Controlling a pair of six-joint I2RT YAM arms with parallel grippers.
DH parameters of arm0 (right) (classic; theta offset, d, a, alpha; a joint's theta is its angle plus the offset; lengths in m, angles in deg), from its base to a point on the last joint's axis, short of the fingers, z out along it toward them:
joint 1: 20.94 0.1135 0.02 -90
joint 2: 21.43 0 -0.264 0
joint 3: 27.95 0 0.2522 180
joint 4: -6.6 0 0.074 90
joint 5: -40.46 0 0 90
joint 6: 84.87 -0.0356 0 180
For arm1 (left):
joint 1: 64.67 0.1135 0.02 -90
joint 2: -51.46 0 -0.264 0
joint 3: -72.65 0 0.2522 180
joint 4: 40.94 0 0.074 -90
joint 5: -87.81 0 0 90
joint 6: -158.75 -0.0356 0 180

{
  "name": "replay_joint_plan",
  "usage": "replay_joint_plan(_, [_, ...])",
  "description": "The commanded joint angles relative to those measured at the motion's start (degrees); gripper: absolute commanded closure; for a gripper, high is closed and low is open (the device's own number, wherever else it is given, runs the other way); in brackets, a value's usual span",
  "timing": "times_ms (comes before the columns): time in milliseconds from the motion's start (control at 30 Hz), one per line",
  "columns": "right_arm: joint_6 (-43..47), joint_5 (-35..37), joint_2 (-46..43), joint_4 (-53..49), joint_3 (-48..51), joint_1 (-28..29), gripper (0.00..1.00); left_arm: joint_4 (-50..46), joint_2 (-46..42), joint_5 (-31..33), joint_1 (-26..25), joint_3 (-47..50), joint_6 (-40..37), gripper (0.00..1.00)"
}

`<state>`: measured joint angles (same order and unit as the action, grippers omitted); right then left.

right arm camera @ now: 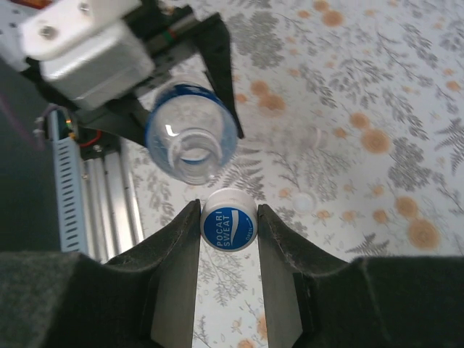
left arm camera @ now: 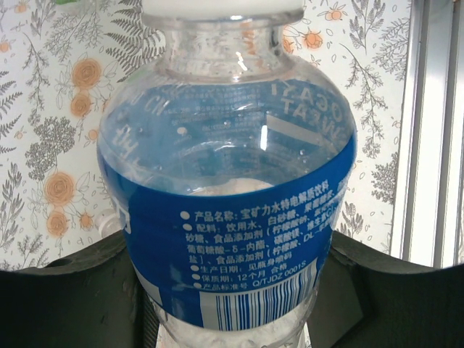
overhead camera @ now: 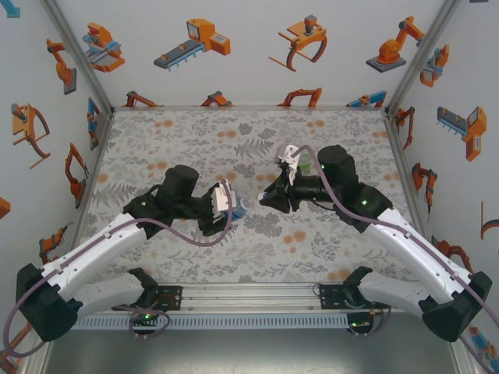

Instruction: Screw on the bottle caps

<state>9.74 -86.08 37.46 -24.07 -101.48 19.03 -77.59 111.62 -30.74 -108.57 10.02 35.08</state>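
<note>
On my left, the left claw [overhead camera: 226, 204] sits over the middle of the flowered tabletop [overhead camera: 156, 140], clamped on the blue-label bottle [overhead camera: 238, 209]. In the left wrist view its dark fingers [left arm camera: 65, 290] press in from both sides low on the bottle [left arm camera: 228, 217], over the barcode end of the label. The clear shoulder and neck rise away from the camera. A white band crosses the top edge of that view just past the neck; I cannot tell whether it touches the rim.

From the right wrist camera I see the same bottle [right arm camera: 192, 138] mouth-on. The neck is open and uncapped and faces the right claw, with the left arm's white block and black fingers behind it. The aluminium rail [right arm camera: 72, 181] at the near edge of the tabletop runs along the left of that view.

Just beside the mouth, slightly off its line, is the cap [right arm camera: 228, 221]. It is white-rimmed with a blue printed top turned toward the camera. The right claw [right arm camera: 228, 217] is closed on it, one black finger [right arm camera: 177, 268] tight on each side. From above, the right claw [overhead camera: 263, 195] and the bottle's neck are close together near the centre of the tabletop, tips facing each other.

Further right, a loose cap [right arm camera: 303, 201] lies on the tabletop, apart from both claws.
</note>
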Motion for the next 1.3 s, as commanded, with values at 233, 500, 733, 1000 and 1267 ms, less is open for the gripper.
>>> replay_joint_plan(233, [0.9,-7.7,-0.1,4.5,-0.4,2.0,0.83,0.0,-0.1,-6.1,-1.4,-0.7,-1.7,1.0])
replay_joint_plan(500, [0.9,-7.2,1.9,4.9,-0.6,3.4,0.84,0.0,-0.1,-6.7,-2.3,-1.2,-1.6,1.0])
replay_joint_plan(733, [1.9,-6.1,2.3,4.0,-0.1,4.2,0.85,0.0,0.1,-7.5,-2.9,-1.3,-1.5,1.0])
replay_joint_plan(1000, [5.7,-9.0,2.2,0.5,-0.3,4.4,0.86,0.6,0.5,-7.9,-3.0,-1.5,-0.6,1.0])
replay_joint_plan(1267, [7.2,-9.0,2.1,-1.6,-0.9,4.4,0.87,1.3,-0.2,-7.2,-3.0,-1.4,-0.7,1.0])
